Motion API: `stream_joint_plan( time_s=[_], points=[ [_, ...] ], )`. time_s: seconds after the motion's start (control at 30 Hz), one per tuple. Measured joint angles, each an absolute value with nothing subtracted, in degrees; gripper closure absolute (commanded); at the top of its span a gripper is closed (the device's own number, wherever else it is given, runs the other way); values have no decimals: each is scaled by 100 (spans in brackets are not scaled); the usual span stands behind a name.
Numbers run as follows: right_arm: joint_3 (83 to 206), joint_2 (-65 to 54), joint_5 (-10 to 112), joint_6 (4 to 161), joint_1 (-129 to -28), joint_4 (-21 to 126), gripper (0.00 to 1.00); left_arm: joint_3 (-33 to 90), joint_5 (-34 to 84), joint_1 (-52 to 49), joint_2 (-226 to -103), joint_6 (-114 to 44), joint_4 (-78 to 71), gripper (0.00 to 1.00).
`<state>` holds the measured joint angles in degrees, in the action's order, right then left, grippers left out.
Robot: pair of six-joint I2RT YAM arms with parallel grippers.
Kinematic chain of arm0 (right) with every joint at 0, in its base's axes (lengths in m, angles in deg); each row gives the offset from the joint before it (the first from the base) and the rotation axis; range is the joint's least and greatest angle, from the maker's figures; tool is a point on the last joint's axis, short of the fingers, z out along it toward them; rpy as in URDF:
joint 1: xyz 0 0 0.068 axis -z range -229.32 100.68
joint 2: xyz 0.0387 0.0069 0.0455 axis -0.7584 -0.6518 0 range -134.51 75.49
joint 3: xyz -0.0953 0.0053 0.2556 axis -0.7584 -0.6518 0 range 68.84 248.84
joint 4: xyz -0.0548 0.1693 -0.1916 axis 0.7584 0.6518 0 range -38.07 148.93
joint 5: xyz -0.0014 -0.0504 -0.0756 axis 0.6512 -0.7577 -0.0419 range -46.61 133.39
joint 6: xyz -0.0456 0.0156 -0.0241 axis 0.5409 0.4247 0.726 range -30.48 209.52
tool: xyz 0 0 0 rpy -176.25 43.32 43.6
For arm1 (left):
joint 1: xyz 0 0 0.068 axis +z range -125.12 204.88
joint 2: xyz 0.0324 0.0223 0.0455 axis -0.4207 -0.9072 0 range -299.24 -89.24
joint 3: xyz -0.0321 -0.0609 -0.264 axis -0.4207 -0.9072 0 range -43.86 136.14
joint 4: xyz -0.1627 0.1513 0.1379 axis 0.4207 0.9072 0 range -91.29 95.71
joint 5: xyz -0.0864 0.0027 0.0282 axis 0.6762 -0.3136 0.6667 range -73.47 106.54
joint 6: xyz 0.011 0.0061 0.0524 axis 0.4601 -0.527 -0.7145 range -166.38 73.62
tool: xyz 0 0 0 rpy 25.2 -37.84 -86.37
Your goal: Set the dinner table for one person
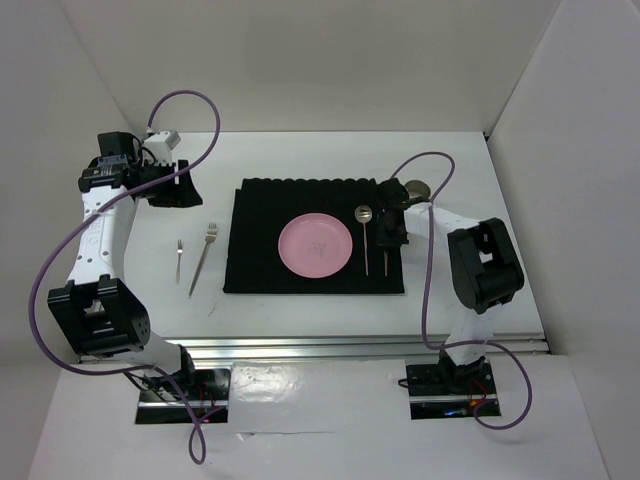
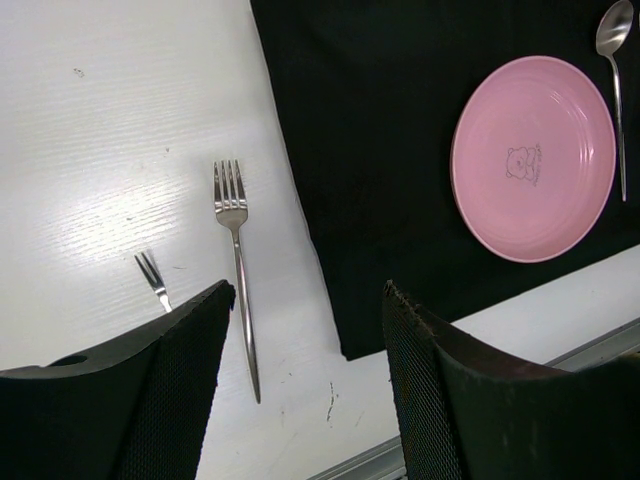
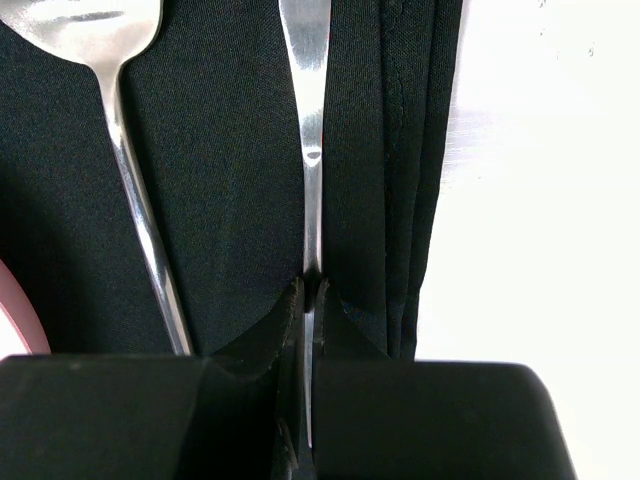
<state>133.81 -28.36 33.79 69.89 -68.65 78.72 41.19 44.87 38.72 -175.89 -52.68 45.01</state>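
The dinner table point(image 1: 480, 200) is a white top with a black ribbed placemat point(image 1: 262, 235) in its middle. A pink plate point(image 1: 315, 246) lies on the mat, with a silver spoon point(image 1: 366, 235) just right of it. My right gripper point(image 3: 311, 285) is shut on the handle of a slim silver knife point(image 3: 306, 60), which lies along the mat's right edge, parallel to the spoon point(image 3: 135, 200). My left gripper point(image 2: 308, 295) stands open and holds nothing, high over the table's left side. Below it lie a large fork point(image 2: 236, 250) and a small fork point(image 2: 152, 275) on the bare white top.
A small round grey object point(image 1: 416, 189) sits at the mat's far right corner, behind the right gripper point(image 1: 391, 233). A silver rail point(image 1: 350, 346) runs along the table's near edge. White walls enclose the back and both sides.
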Motion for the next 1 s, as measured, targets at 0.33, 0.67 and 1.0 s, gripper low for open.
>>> stream_joint_plan(
  time_s=[0.33,0.67,1.0],
  points=[
    [13392,-2863,3381,6960,-6865,7843,88,4119,4487,3872,-17589,-5271,4501,31],
    [13589,-2884,3245,6713,-6861,8090,45,4119,4492,3872,-17589,-5275,4505,31],
    [14955,-2128,3197,6597,-5733,8726,42,4119,4498,3872,-17589,-5373,4505,31]
  ],
)
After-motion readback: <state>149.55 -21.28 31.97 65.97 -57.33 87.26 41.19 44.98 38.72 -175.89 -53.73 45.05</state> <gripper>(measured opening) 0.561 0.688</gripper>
